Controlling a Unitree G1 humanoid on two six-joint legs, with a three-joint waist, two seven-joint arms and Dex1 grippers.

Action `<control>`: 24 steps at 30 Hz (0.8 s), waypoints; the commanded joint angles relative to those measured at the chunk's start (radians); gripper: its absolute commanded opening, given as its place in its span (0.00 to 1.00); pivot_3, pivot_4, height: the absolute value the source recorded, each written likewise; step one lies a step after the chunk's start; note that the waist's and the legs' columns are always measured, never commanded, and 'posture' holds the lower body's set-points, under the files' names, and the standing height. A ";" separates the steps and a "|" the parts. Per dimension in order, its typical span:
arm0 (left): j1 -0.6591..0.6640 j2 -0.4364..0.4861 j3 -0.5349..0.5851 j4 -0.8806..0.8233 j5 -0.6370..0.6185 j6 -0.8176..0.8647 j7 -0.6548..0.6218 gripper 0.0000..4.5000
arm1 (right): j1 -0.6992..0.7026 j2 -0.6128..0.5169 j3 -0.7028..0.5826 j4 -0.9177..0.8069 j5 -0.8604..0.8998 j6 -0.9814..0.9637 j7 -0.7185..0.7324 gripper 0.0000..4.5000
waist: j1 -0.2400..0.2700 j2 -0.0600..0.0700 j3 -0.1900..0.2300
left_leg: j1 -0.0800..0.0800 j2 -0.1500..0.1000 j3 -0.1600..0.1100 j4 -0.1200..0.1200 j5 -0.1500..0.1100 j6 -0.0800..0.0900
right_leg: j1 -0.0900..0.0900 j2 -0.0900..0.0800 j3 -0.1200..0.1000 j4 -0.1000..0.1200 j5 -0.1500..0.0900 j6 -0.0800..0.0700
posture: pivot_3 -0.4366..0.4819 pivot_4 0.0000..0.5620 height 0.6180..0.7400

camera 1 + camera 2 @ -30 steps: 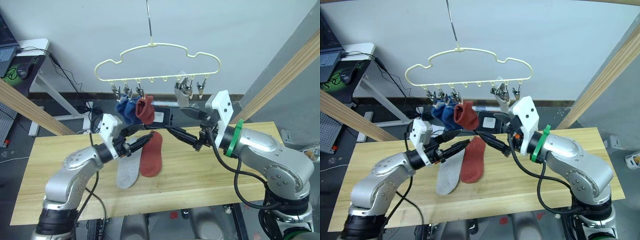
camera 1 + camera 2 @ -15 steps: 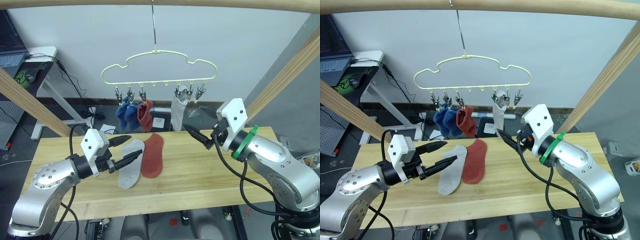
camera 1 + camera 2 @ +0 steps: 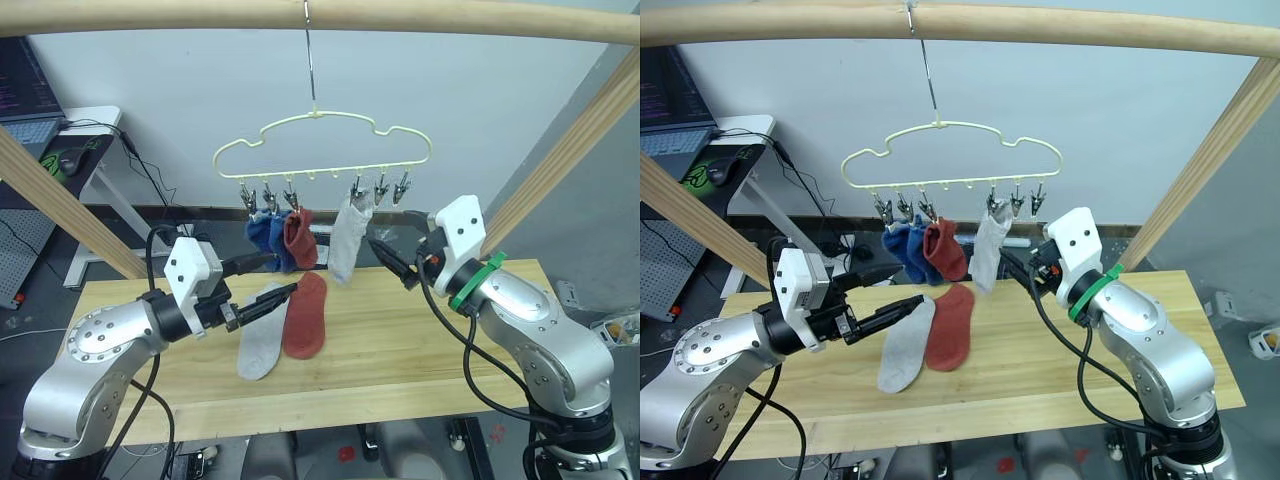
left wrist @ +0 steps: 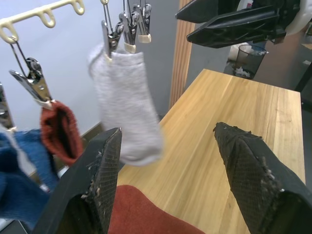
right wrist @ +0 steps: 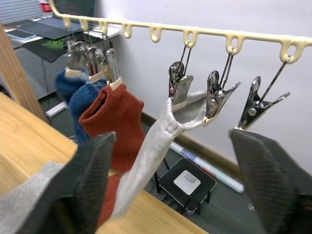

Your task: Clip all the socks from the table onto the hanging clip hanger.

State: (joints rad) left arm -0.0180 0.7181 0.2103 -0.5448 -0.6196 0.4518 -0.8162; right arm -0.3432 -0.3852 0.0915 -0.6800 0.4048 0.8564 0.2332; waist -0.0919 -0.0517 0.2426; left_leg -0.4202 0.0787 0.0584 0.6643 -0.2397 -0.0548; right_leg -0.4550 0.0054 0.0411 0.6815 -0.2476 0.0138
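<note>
The pale yellow clip hanger [image 3: 320,150] hangs by its hook from the wooden rail. Clipped to it are two blue socks [image 3: 262,233], a red sock [image 3: 298,240] and a light grey sock [image 3: 347,238]. A second grey sock [image 3: 258,332] and a second red sock [image 3: 305,315] lie side by side on the table [image 3: 420,350]. My left gripper [image 3: 285,273] is open and empty well above the grey sock's top end. Open too, my right gripper [image 3: 385,258] hovers right of the hanging grey sock [image 5: 156,151], below two free clips [image 5: 217,97].
A slanted wooden post [image 3: 60,205] runs behind my left arm and another [image 3: 570,140] behind my right arm. A white desk [image 3: 70,125] with a laptop stands at the far left. A black box [image 5: 187,183] sits on the floor beyond the table.
The camera has tilted up. Both grippers have moved a little sideways, the left one also up. The light grey sock stays clipped and swings free.
</note>
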 commanded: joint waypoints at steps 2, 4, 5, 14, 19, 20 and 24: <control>-0.035 -0.002 -0.004 -0.014 -0.003 -0.009 0.006 0.72 | -0.004 0.015 0.009 -0.009 -0.034 -0.024 -0.016 0.68 | 0.004 0.000 0.000 | 0.000 0.000 0.000 0.000 0.000 0.000 | 0.000 0.000 0.000 0.000 0.000 0.000 | 0.36 0.36 1.00; -0.056 -0.009 -0.004 -0.009 -0.006 -0.003 0.020 0.72 | -0.010 0.026 0.012 -0.007 -0.046 -0.017 -0.024 0.68 | 0.005 0.000 0.000 | 0.000 0.000 0.000 0.000 0.000 0.000 | 0.000 0.000 0.000 0.000 0.000 0.000 | 0.36 0.38 1.00; -0.065 -0.010 -0.006 -0.009 -0.009 0.002 0.024 0.72 | -0.014 0.033 0.013 -0.005 -0.051 -0.013 -0.030 0.68 | 0.005 0.000 0.000 | 0.000 0.000 0.000 0.000 0.000 0.000 | 0.000 0.000 0.000 0.000 0.000 0.000 | 0.36 0.38 1.00; -0.149 -0.033 -0.030 -0.029 -0.034 0.055 0.075 0.72 | -0.080 0.134 0.020 0.043 -0.103 0.027 -0.112 0.68 | 0.005 0.001 0.001 | 0.002 0.001 0.000 0.000 0.000 0.000 | 0.001 0.001 0.001 0.000 0.000 -0.001 | 0.36 0.48 1.00; -0.180 -0.037 -0.026 -0.024 -0.049 0.073 0.080 0.72 | -0.105 0.183 0.022 0.080 -0.126 0.026 -0.134 0.68 | 0.006 0.003 0.003 | 0.002 0.001 -0.001 -0.001 0.000 0.000 | 0.001 0.001 0.002 0.000 0.000 -0.001 | 0.36 0.51 1.00; -0.186 -0.037 -0.026 -0.023 -0.051 0.077 0.082 0.72 | -0.110 0.193 0.024 0.088 -0.129 0.025 -0.138 0.68 | 0.006 0.003 0.004 | 0.002 0.001 -0.001 -0.001 0.000 0.000 | 0.001 0.001 0.002 0.000 0.000 -0.001 | 0.36 0.51 1.00; -0.201 -0.035 -0.029 -0.020 -0.051 0.082 0.085 0.72 | -0.122 0.225 0.035 0.126 -0.150 0.003 -0.150 0.68 | 0.006 0.005 0.005 | 0.003 0.001 -0.001 -0.001 0.000 0.000 | 0.001 0.002 0.002 0.000 0.000 -0.001 | 0.37 0.52 1.00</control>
State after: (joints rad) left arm -0.2068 0.6822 0.1798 -0.5440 -0.6606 0.5380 -0.7319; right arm -0.4512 -0.1699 0.1222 -0.5510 0.2727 0.8865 0.0956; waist -0.0856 -0.0470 0.2472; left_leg -0.4175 0.0793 0.0572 0.6631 -0.2398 -0.0545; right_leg -0.4540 0.0070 0.0431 0.6812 -0.2474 0.0127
